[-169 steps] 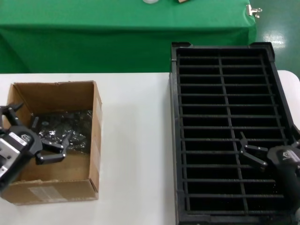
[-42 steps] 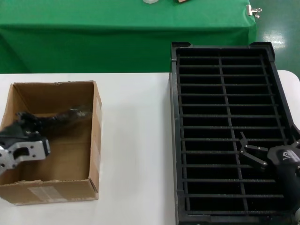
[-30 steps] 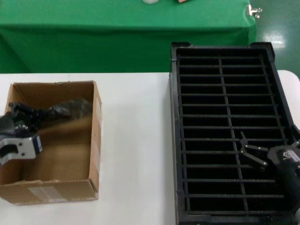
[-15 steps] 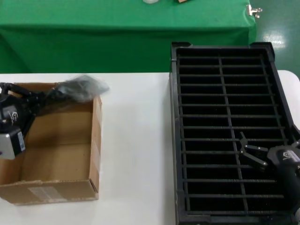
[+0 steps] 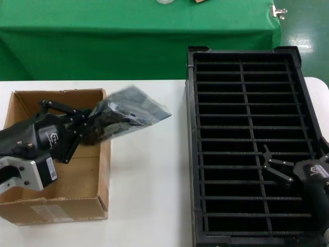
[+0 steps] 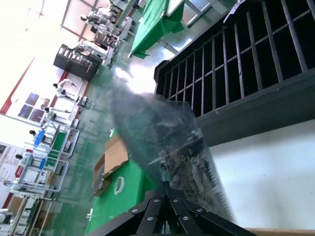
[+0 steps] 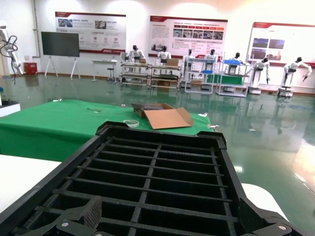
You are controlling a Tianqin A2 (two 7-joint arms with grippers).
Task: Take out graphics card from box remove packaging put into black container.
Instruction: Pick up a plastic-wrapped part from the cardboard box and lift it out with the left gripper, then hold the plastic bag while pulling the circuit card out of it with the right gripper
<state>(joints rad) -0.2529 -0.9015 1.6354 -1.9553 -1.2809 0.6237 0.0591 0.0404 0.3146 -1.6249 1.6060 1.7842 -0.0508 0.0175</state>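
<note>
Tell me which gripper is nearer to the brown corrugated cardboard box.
Left. The left gripper hangs over the brown corrugated cardboard box, shut on the crinkly translucent anti-static bag. The right gripper is open, far across the table above the black slotted plastic tray.

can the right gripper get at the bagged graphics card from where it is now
Probably not yet. The right gripper hangs open over the near slots of the black container, while the left gripper holds the bagged graphics card above the box edge, with bare table between.
</note>
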